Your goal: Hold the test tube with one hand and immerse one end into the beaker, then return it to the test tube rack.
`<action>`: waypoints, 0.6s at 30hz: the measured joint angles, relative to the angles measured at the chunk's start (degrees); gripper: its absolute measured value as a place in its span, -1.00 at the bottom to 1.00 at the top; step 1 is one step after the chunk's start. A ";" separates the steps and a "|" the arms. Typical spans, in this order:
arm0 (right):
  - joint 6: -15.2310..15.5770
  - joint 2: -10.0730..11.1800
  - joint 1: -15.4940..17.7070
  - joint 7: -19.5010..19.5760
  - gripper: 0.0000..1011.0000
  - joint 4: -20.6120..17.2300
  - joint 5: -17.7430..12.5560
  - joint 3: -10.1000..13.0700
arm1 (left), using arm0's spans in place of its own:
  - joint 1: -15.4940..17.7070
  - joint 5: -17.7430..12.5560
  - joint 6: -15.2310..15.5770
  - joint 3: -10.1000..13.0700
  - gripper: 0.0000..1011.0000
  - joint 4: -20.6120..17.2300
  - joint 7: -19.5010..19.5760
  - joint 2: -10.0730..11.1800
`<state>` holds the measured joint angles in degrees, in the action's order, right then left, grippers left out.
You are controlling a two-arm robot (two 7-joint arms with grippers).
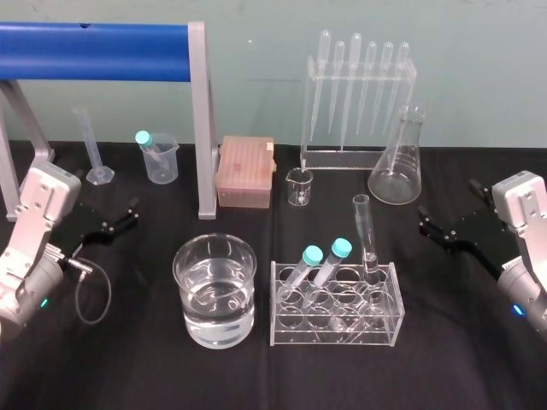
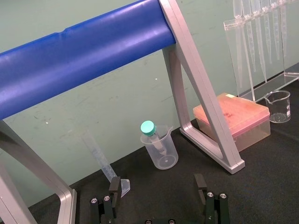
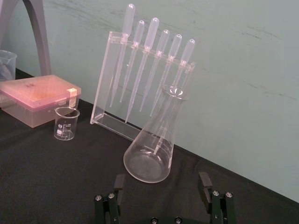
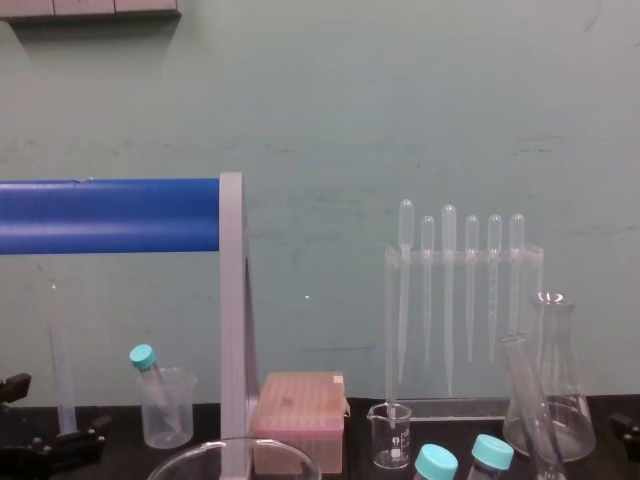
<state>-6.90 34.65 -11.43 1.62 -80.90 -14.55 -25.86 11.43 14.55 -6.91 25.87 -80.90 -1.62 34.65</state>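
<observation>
Test tube [image 1: 367,239] stands in the rack [image 1: 335,318], in the back row at its right end, open rim up, leaning a little. Nothing grips it. Chest view shows its upper part tilted in front of the flask [image 1: 397,166].

The rack sits mid-surface, toward the front edge. Two teal-capped tubes [image 1: 312,256] lean in its back row, left of the test tube.

Beaker [image 1: 214,290] is just left of the rack, not touching it, and roughly half full of clear liquid.

Left hand [image 2: 157,184]: low over the surface near the left edge, fingers apart, holding nothing. Well apart from the beaker. It faces the plastic beaker [image 2: 161,149] at the back, which has one capped tube leaning in it.

Right hand [image 3: 161,181]: near the right edge, fingers apart, holding nothing. Well apart from the rack. It faces the flask and the pipette stand [image 3: 140,88].

Along the back edge, left to right: graduated cylinder [image 1: 94,149], plastic beaker, grey frame leg under a blue bar [image 1: 94,38], pink box [image 1: 245,171], small glass beaker [image 1: 299,186], pipette stand, flask.
</observation>
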 joint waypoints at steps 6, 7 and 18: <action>0.00 0.00 0.00 0.00 0.98 0.00 0.00 0.00 | 0.00 0.00 0.00 0.00 0.98 0.00 0.00 0.00; 0.00 0.00 0.00 0.00 0.98 0.00 0.00 0.00 | 0.00 0.00 0.00 0.00 0.98 0.00 0.00 0.00; 0.00 0.00 0.00 0.00 0.98 0.00 0.00 0.00 | 0.00 0.00 0.00 0.00 0.98 0.00 0.00 0.00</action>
<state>-6.90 34.65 -11.43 1.62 -80.90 -14.55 -25.86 11.43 14.55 -6.91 25.86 -80.90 -1.62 34.65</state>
